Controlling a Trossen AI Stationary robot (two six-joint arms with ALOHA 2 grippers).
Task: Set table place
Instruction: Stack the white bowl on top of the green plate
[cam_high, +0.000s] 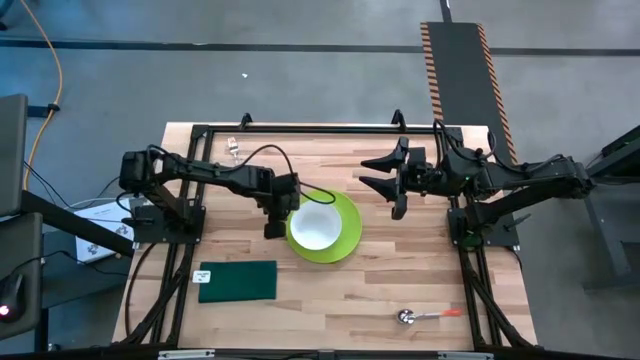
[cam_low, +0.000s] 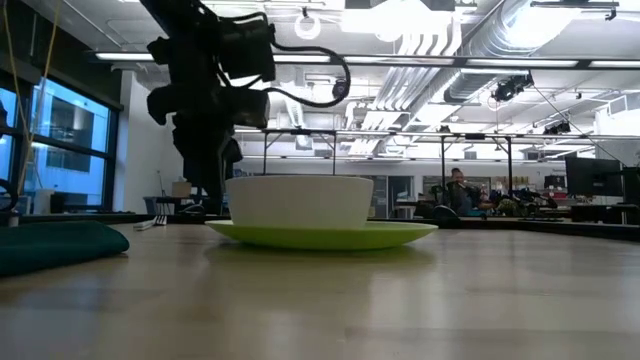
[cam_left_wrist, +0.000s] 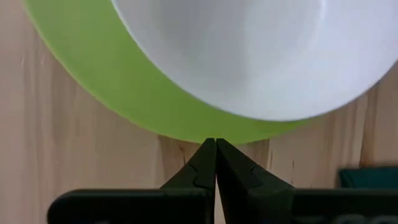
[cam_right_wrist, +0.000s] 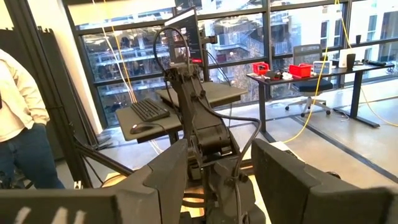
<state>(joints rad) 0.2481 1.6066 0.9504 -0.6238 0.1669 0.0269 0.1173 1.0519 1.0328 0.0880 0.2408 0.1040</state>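
Closed left tool (cam_high: 272, 230) beside plate (cam_high: 349, 231) rim.

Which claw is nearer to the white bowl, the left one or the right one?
Left. The left claw, shut, sits at the green plate's edge, right beside the bowl. The right claw, open, is raised farther off, beyond the plate.

A white bowl (cam_high: 316, 224) is sitting on a green plate (cam_high: 347, 232). A dark green cloth (cam_high: 237, 281) is lying flat nearby, and a spoon with an orange handle (cam_high: 428, 315) is lying well apart from both. A person in a white top (cam_right_wrist: 17, 106) is standing beyond.
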